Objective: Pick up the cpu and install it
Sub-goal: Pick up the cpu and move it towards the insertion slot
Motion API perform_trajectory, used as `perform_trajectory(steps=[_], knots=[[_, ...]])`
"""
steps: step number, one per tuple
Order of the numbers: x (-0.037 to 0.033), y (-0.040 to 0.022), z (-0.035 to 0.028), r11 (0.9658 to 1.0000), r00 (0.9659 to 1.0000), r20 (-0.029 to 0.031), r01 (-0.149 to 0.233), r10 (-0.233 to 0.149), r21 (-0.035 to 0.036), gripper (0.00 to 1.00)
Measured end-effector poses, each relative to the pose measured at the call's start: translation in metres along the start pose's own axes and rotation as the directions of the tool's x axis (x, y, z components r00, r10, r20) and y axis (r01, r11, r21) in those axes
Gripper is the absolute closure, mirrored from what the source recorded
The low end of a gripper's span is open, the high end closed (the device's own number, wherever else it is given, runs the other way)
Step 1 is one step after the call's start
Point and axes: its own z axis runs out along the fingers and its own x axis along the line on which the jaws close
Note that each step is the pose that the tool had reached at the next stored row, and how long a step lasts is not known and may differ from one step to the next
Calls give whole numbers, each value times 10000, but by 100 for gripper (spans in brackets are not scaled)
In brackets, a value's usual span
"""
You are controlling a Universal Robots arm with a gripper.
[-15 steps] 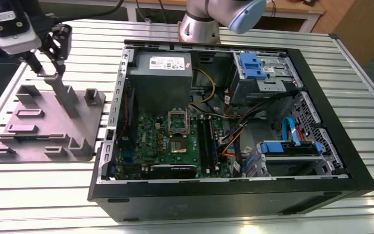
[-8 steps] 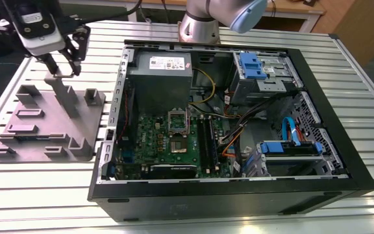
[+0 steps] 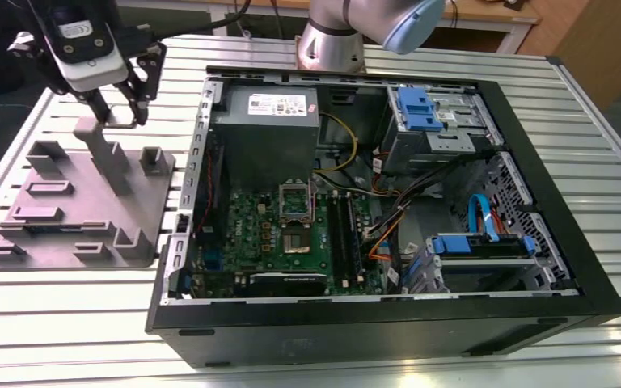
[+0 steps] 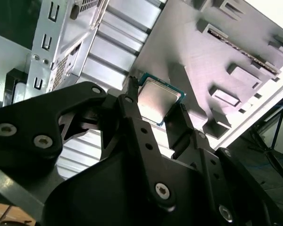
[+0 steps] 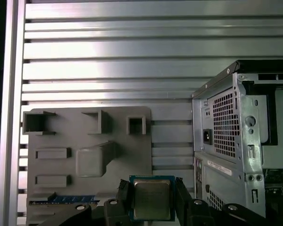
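- Pincer (image 4: 155, 104) clamps the cpu (image 4: 159, 100) by two opposite edges, metal top facing me.
- I hold it above the grey fixture plate (image 3: 73, 202), near the counter (image 3: 73, 339) edge at the exterior view's left.
- Pick done, I judge. Install not yet: socket (image 3: 294, 198) well apart.

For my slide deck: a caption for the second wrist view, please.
Gripper shut on the cpu over the grey fixture tray, computer case alongside.

Lab — slotted aluminium table (image 3: 608, 187), opened PC case (image 3: 397, 327).
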Motion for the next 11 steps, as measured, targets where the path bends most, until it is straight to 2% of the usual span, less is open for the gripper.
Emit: perform_trajectory(steps=[3,5,11], knots=[[0,9,-99,10000,10000,0,1,-1,-29,53],[0,13,-143,10000,10000,-2,2,-2,-47,53],[-10,13,-145,10000,10000,-3,3,-3,-52,53]])
